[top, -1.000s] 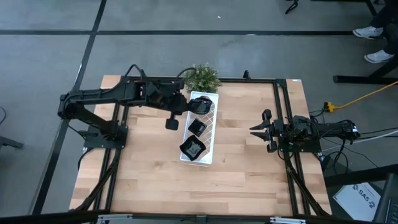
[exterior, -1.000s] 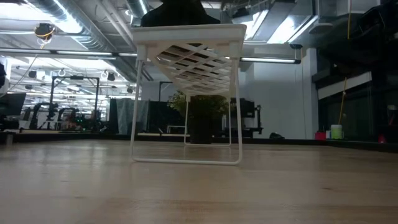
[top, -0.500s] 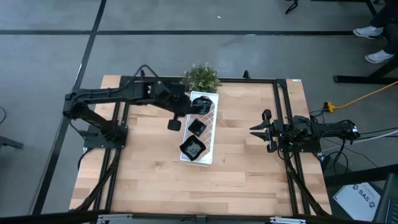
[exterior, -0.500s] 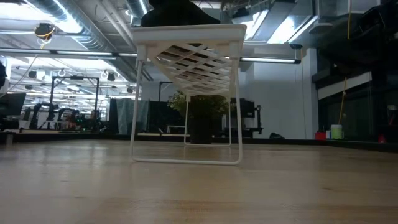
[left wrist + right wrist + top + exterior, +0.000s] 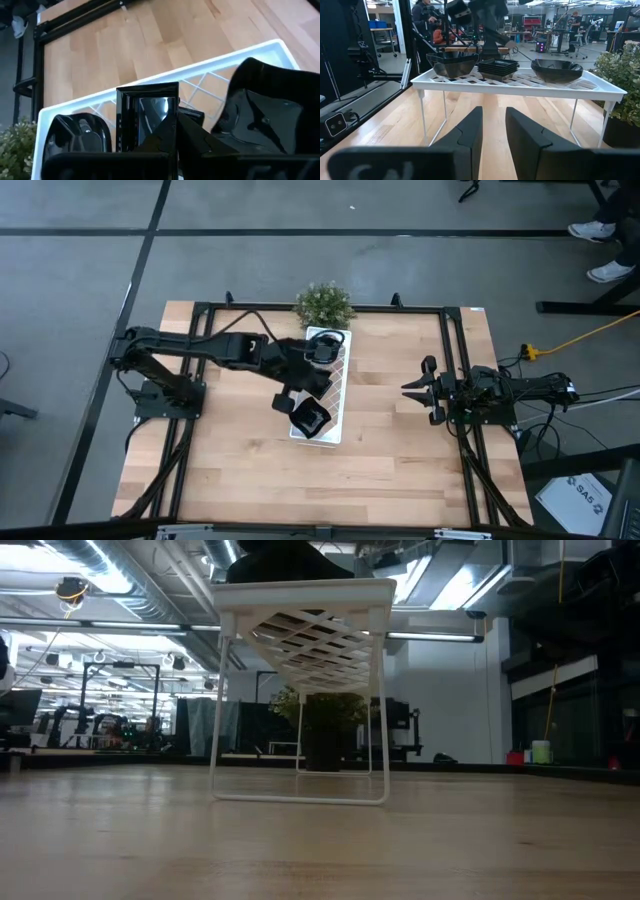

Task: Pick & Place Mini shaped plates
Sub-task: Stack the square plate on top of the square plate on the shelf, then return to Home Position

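A long white lattice tray [image 5: 341, 376] stands on thin legs at mid-table and carries glossy black mini plates. A rounded plate [image 5: 324, 347] sits at its far end, a square stack [image 5: 147, 111] in the middle, and a large wavy plate [image 5: 310, 418] at its near end. My left gripper [image 5: 312, 383] is shut and slants down over the tray, its fingertips [image 5: 177, 137] just above the square stack. My right gripper [image 5: 408, 390] waits open at the table's right side, level and pointing at the tray [image 5: 520, 82]. My left gripper is shut right over the square stack [image 5: 150, 102], slanting down from the table's left. Its own fingers cover the spot, so I cannot tell whether the square plate they hold touches the stack.
A small green potted plant [image 5: 324, 303] stands just beyond the tray's far end. Black frame rails [image 5: 452, 350] run along the table's sides. Bare wood lies to the left, right and near side of the tray [image 5: 300, 600].
My left arm has swung out over the tray toward the table's near and right edges. It has sunk and tipped further down, and stayed shut. Its fingers now stand over the tray's middle instead of beside its far left corner. It has carried one square plate over to the stack; the other plates have not moved.
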